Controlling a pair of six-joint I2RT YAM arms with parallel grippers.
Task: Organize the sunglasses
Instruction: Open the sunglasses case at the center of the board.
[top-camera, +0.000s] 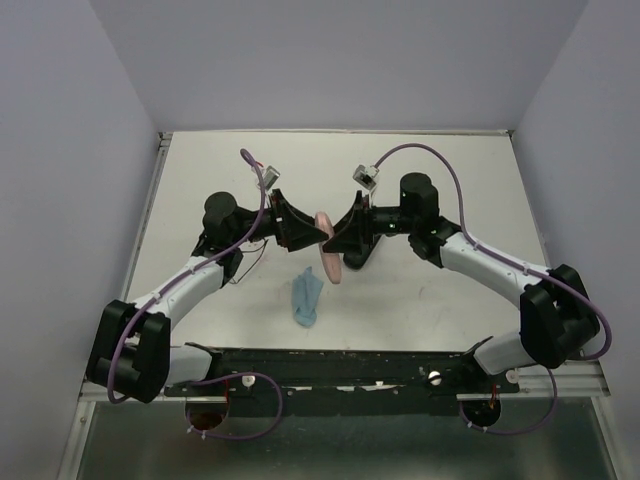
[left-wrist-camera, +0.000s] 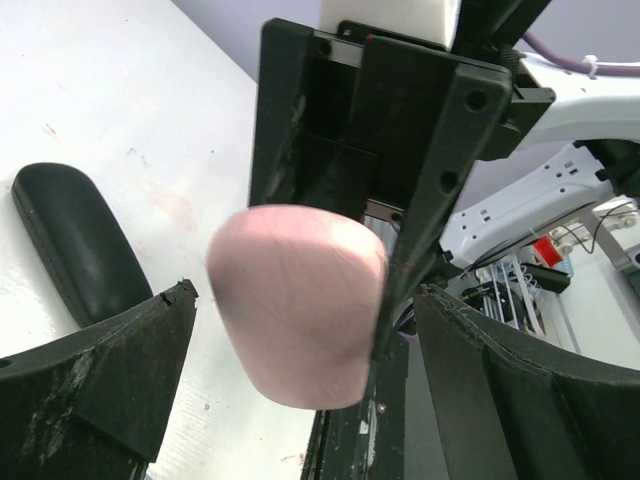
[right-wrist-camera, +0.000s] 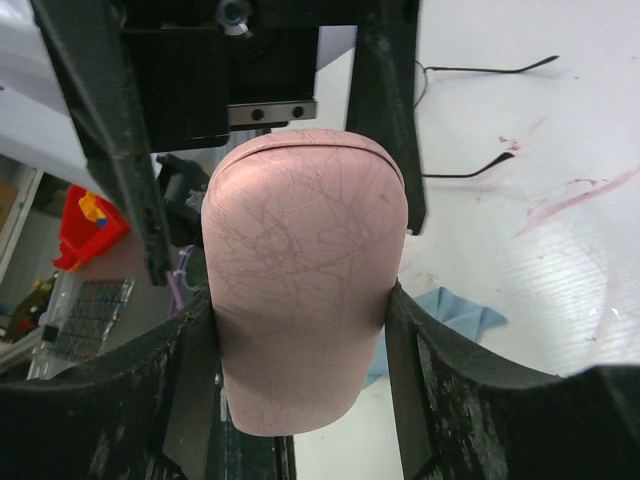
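Observation:
A pink oblong case (top-camera: 329, 262) hangs above the table's middle, between both grippers. My right gripper (right-wrist-camera: 300, 340) is shut on it, and its fingers (right-wrist-camera: 440, 400) press both sides of the case (right-wrist-camera: 300, 290). My left gripper (left-wrist-camera: 300, 340) is open around the other end of the case (left-wrist-camera: 295, 300), and there are gaps between its fingers (left-wrist-camera: 100, 390) and the case. In the top view the left gripper (top-camera: 316, 236) and the right gripper (top-camera: 338, 240) meet head-on. The sunglasses are partly in view.
A light-blue cloth (top-camera: 306, 296) lies crumpled on the table just in front of the grippers, and it also shows in the right wrist view (right-wrist-camera: 450, 315). A black oblong case (left-wrist-camera: 70, 245) lies on the table below the right gripper. The sunglasses lie on the white table.

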